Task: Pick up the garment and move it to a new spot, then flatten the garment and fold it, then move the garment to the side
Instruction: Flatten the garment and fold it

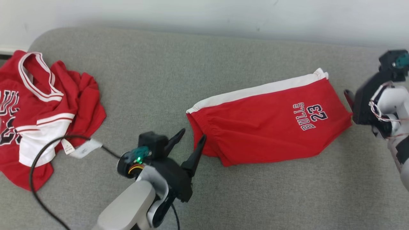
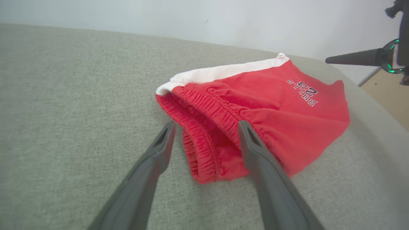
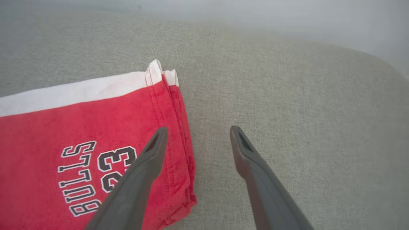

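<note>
Grey cloth-covered surface (image 1: 153, 80) across nearly the whole head view, rounded at its 10 o'clock corner, with a pale wall (image 1: 204, 16) along 12 o'clock.

On it, at about 3 o'clock from the middle, the red shorts (image 1: 271, 127): lying flat, apparently doubled leg on leg, long axis tilted from 8 o'clock up toward 2 o'clock. White side stripe along the 12 o'clock edge. Gathered elastic waistband at the 9 o'clock end. "BULLS 23" print, sideways in the head view, near the 3 o'clock end by the leg hem.

Well apart, at 9 o'clock by the picture's edge, a red jersey (image 1: 41, 111) with white trim, crumpled, collar toward 11 o'clock, partly cut off by the frame.

Left pincer (image 1: 192, 134) at 8 o'clock of the shorts, pointing toward 1 o'clock, spread wide and gripping nothing. In the left wrist view, one finger over bare surface, the other over the waistband corner, the folded waistband end between them. Contact with the cloth: cannot tell.

Right pincer (image 3: 198, 129) at the 3 o'clock end of the shorts, likewise spread wide and empty. In the right wrist view, one finger over the hem beside the print, the other over bare grey cloth.

Thin black cable (image 1: 31, 175) looping from the left wrist across the jersey's 5 o'clock corner.

Smallest, white care labels (image 1: 81, 149) at that corner, just beside the cable.
</note>
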`<state>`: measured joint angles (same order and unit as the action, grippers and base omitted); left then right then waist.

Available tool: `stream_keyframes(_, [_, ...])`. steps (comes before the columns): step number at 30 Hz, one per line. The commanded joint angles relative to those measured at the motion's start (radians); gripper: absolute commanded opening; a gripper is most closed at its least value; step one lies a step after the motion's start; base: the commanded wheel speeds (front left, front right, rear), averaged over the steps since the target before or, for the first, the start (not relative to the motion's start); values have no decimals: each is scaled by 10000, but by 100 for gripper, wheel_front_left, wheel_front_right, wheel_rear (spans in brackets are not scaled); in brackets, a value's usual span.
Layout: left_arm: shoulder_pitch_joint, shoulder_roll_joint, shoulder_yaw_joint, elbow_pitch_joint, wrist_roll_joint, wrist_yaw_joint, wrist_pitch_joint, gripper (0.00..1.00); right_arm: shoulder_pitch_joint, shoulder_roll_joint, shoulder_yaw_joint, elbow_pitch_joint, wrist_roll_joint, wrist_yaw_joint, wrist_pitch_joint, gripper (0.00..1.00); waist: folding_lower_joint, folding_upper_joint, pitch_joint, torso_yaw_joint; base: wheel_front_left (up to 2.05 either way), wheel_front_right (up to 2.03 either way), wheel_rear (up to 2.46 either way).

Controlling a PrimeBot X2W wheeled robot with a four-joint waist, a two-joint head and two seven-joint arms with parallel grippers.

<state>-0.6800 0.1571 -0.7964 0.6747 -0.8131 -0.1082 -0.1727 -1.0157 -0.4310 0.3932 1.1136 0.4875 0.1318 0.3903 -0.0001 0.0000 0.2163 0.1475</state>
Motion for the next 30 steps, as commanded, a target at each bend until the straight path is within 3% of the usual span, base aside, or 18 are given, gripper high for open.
stream_keyframes(1, [319, 229, 44, -366, 171, 189, -331, 100, 201, -76, -140, 172, 110, -22, 102, 100, 1, 0, -278, -16, 0, 0, 0])
stream_keyframes(7, [1390, 837, 431, -1891, 613, 784, -864, 100, 411, -36, -537, 689, 270, -22, 150, 100, 1, 0, -315, 269, 0, 0, 0])
stream_keyframes(14, [3452, 1165, 1929, -4514, 1224, 1245, -928, 100, 354, -74, -1171, 1357, 293, -22, -155, 100, 1, 0, 6, 779, 0, 0, 0])
stream_keyframes(21, [4729, 866, 2615, -5563, 1790, 1210, -932, 100, 487, 27, -1832, 1716, 159, -22, -7, 100, 1, 0, 214, 1131, 0, 0, 0])
stream_keyframes(25, [4990, 812, 2781, -5720, 1913, 1175, -933, 100, 698, 337, -2029, 1812, 37, -21, 675, 100, 1, 0, 224, 1130, 0, 0, 0])
stream_keyframes(30, [5129, 768, 2861, -5745, 1997, 1088, -933, 100, 1054, 202, -2373, 1873, -336, -22, 1378, 100, 1, 0, 127, 1090, 0, 0, 0])
